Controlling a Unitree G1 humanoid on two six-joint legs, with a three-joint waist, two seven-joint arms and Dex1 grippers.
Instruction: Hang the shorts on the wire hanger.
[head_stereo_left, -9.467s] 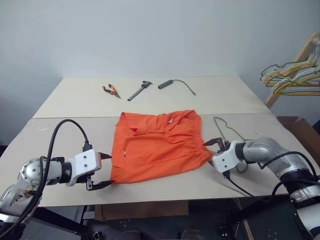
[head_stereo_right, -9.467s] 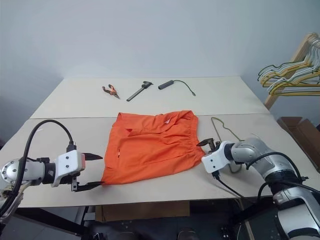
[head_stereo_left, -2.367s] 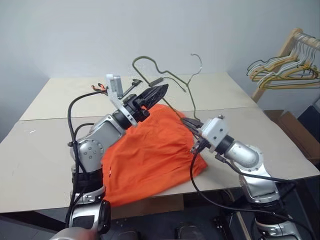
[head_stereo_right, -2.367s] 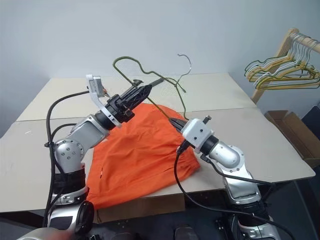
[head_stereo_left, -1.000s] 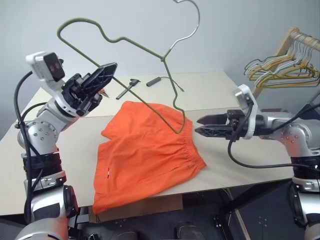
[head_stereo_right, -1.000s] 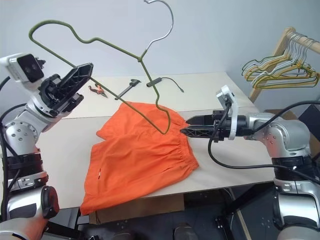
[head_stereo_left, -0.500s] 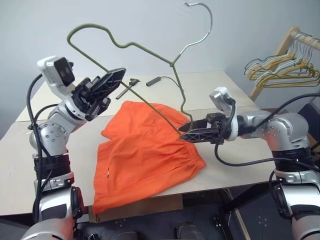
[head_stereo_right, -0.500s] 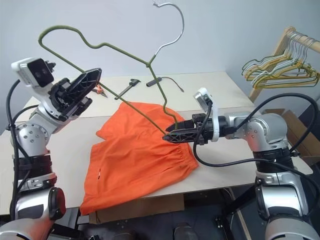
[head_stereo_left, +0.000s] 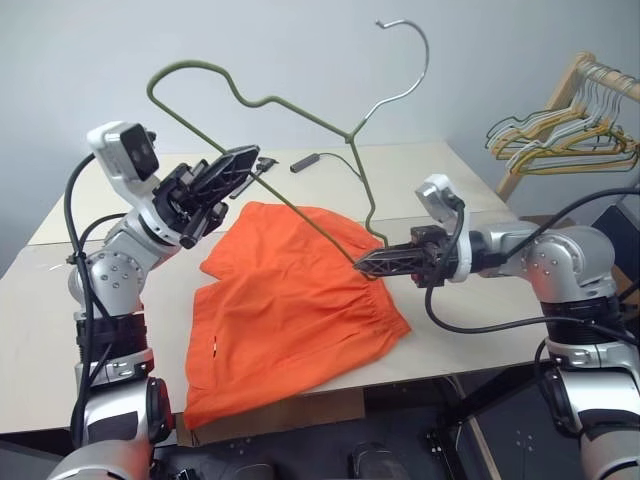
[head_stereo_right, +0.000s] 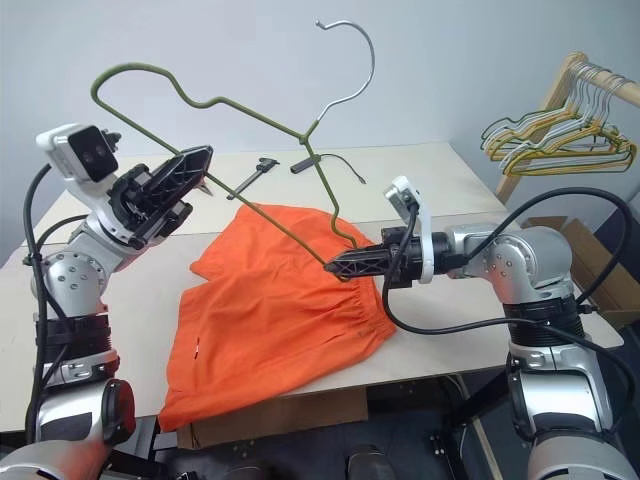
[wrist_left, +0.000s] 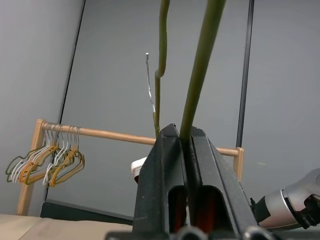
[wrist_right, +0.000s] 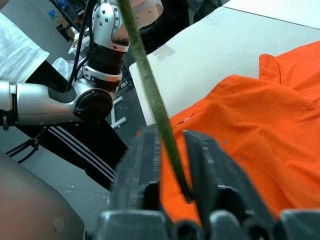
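Note:
The wire hanger (head_stereo_left: 352, 130), thin and olive-grey, is held up in the air over the table, its hook (head_stereo_left: 420, 50) topmost. My left gripper (head_stereo_left: 243, 160) is shut on the long bottom wire near the hanger's left end; the left wrist view shows the wire (wrist_left: 200, 65) rising from between the pressed fingertips. My right gripper (head_stereo_left: 363, 265) points left and is closing on the hanger's lower right corner, just above the waistband. The orange shorts (head_stereo_left: 290, 310) lie flat on the table under both grippers, with one leg hanging over the near edge.
A wooden rack with bunched yellow, grey and white hangers (head_stereo_left: 570, 135) stands at the right. A black cylinder with a cable (head_stereo_left: 305, 160) and small tools lie at the back of the table (head_stereo_left: 470, 200). A cardboard box (head_stereo_right: 590, 260) sits on the floor at the right.
My right gripper moved left to the hanger's lower corner and its fingers are closing on the wire. The left gripper rose, closed on the wire and then stayed nearly still.

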